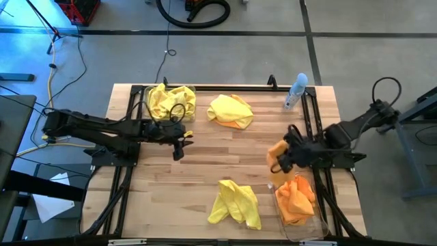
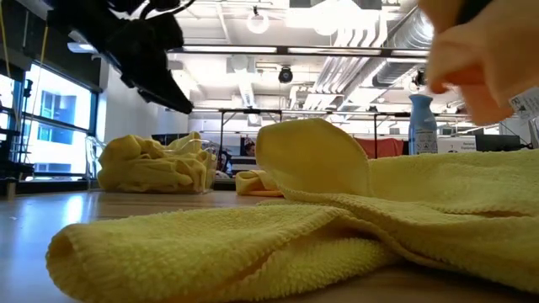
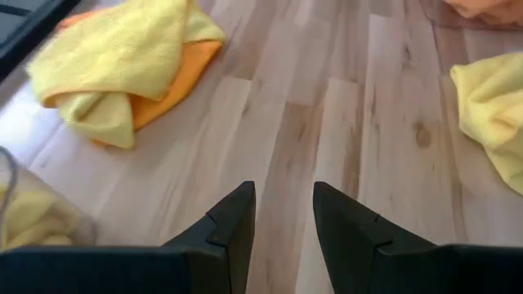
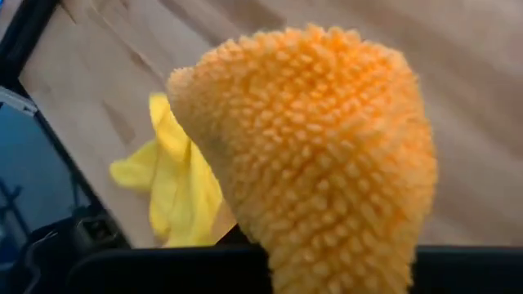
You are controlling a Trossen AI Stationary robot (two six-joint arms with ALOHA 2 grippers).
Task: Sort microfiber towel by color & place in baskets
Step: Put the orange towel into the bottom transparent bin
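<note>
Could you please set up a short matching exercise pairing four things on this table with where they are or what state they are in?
Things:
1. left gripper
2. right gripper
3. spray bottle
4. yellow towel lying alone

Places or states:
A. near the table's front edge, between the arms
B. shut on an orange towel
C. open, empty, above bare wood
D. at the back edge, right side

Pairs: 1-C, 2-B, 3-D, 4-A

Within my reach a pale blue spray bottle (image 1: 295, 91) stands on the wooden table (image 1: 205, 160) (near its far edge).
</note>
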